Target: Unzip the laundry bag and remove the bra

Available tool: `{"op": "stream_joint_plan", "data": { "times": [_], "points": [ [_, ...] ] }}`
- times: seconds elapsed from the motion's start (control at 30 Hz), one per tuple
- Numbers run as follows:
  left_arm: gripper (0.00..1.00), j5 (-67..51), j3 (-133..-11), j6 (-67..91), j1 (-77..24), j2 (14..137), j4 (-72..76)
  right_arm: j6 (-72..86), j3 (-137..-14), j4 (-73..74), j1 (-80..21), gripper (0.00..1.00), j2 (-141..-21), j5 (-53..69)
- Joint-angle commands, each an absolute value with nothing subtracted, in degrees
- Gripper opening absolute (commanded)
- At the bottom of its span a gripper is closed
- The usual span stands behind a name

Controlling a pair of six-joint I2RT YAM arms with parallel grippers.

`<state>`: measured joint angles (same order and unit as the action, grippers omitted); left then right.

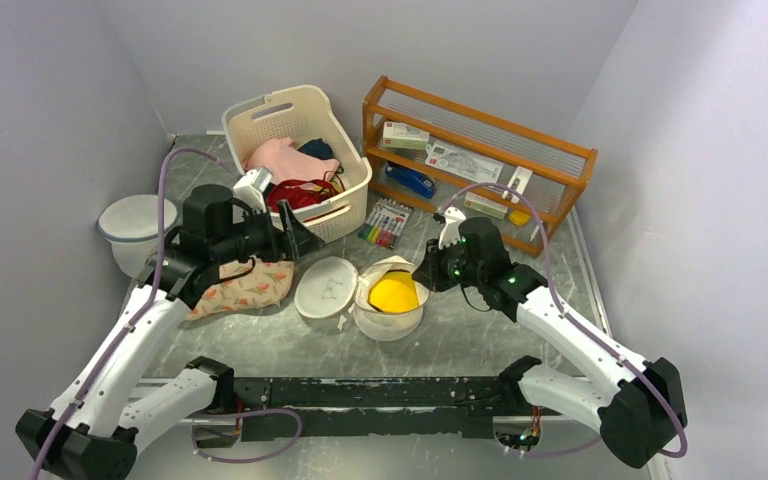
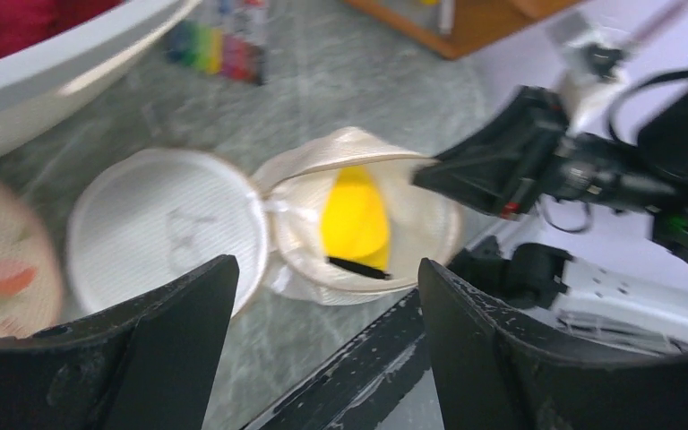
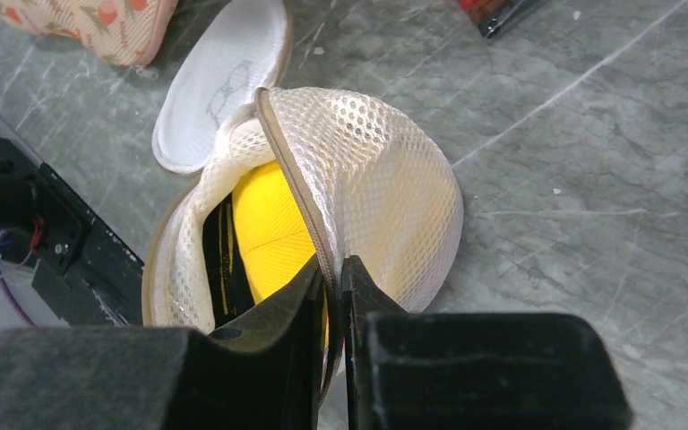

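the small round cream mesh laundry bag (image 1: 390, 328) sits open near the middle of the grey stone surface (image 1: 480, 345), with a yellow bra (image 1: 394, 293) inside. the right jaws are pinched shut on the bag's rim. the left jaws are wide open, hold nothing, and hang to the left of the bag near the white basket, so i think they should reach in.

No readable text; bra outline (image 3: 229, 83) on laundry bag (image 1: 401, 322).
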<state>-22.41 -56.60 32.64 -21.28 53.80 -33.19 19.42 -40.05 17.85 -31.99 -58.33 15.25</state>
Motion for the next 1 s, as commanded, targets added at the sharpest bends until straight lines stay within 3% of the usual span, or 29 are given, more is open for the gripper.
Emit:
{"op": "stream_joint_plan", "data": {
  "times": [0.0,0.17,0.4,0.53,0.7,0.83,0.97],
  "points": [
    [0.83,-33.15,-52.13,37.06,-26.87,54.58,-17.67,17.96,-39.37,14.41,-31.89,0.11,-57.13,19.09],
    [0.75,-8.76,-55.32,37.17,-47.63,62.48,-18.90,17.08,-39.96,14.87,-31.88,0.11,-56.87,20.22],
    [0.59,-2.00,-58.89,37.65,-56.00,76.93,-15.00,17.62,-39.49,15.57,-32.23,0.11,-56.52,22.81],
    [0.58,-2.45,-59.51,38.20,-56.21,82.95,-15.66,17.93,-39.19,15.73,-32.39,0.11,-55.43,21.95],
    [0.72,-3.38,-55.78,39.78,-56.55,84.02,-11.53,18.22,-39.15,16.02,-32.48,0.11,-54.44,20.56],
    [0.84,5.69,-57.91,37.40,-61.11,85.42,-14.82,18.86,-37.83,14.54,-32.52,0.11,-53.42,21.14],
    [0.89,10.33,-60.36,36.09,-63.33,88.47,-17.96,19.14,-37.35,14.23,-32.59,0.11,-53.20,20.90]
  ]
}}
